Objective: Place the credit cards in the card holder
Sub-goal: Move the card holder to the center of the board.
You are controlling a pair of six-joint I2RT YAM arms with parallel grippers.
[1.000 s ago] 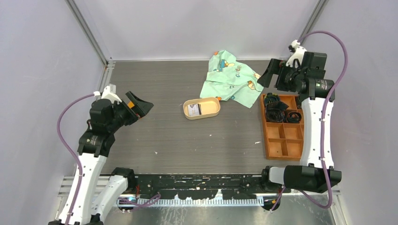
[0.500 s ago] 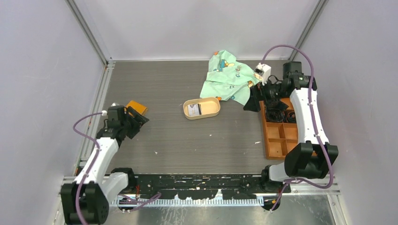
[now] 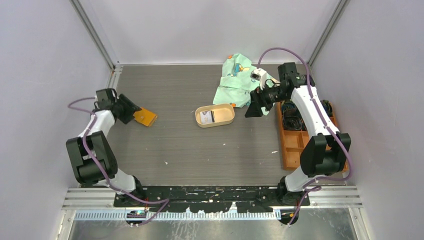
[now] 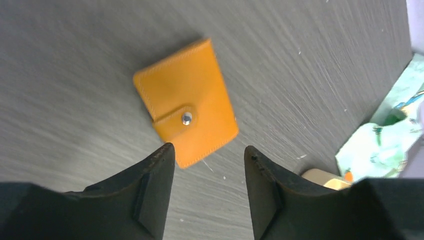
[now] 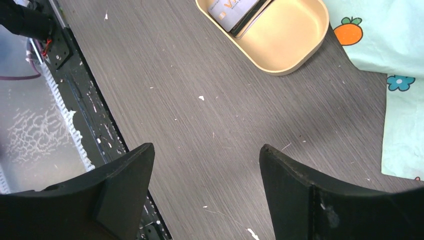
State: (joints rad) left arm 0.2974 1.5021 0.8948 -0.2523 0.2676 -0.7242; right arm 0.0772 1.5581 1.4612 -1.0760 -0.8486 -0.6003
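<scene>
I've swung both in, open and empty: left gripper (image 4: 207, 152) over the card holder (image 4: 185, 100), right gripper (image 5: 205, 150) with credit cards (image 5: 235, 10) at twelve o'clock; grasps next.

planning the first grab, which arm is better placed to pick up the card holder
Left. The left hand hovers open right at the card holder, which lies closed. The right hand, also open, is far off, near the tray holding the credit cards.
</scene>
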